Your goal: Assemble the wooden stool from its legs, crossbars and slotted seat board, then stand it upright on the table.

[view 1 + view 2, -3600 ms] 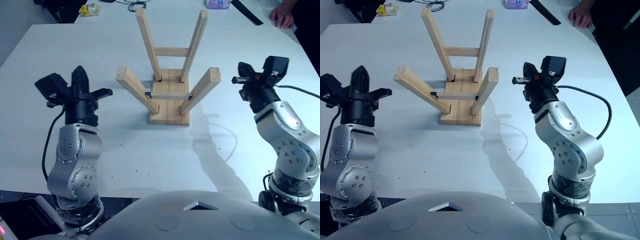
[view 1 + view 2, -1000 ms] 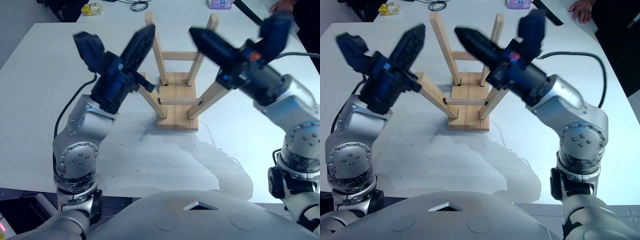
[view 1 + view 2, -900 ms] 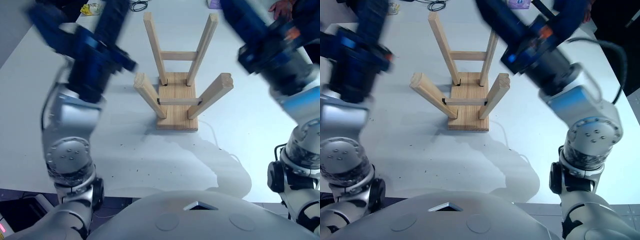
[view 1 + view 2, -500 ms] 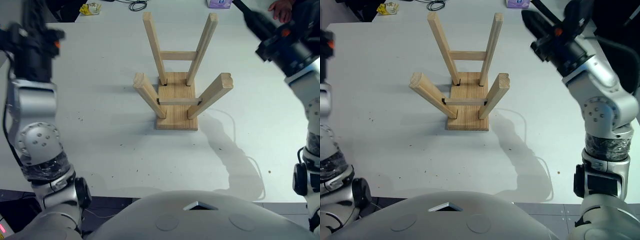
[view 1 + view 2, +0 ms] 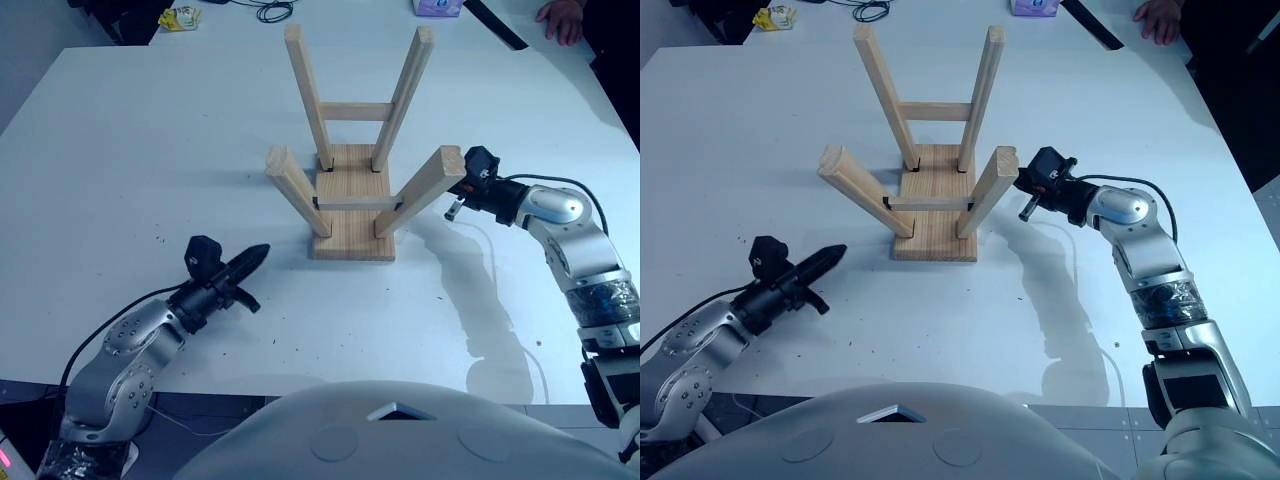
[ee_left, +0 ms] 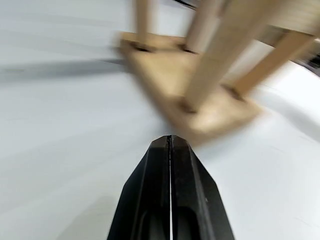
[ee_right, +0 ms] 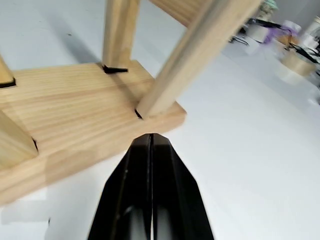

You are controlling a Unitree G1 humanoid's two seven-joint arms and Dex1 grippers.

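Left eye view: both arms have dropped from raised poses. The black left gripper (image 5: 250, 258) sits lower left, the black right gripper (image 7: 151, 139) right of centre beside the pale wooden stool (image 5: 350, 235), each with fingers pressed together. The stool stays inverted at centre on the white table (image 5: 150, 150), so righting it likely remains

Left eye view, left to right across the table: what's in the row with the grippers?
left gripper, shut → wooden stool, lying seat-down with its legs up → right gripper, shut, beside the stool's near right leg
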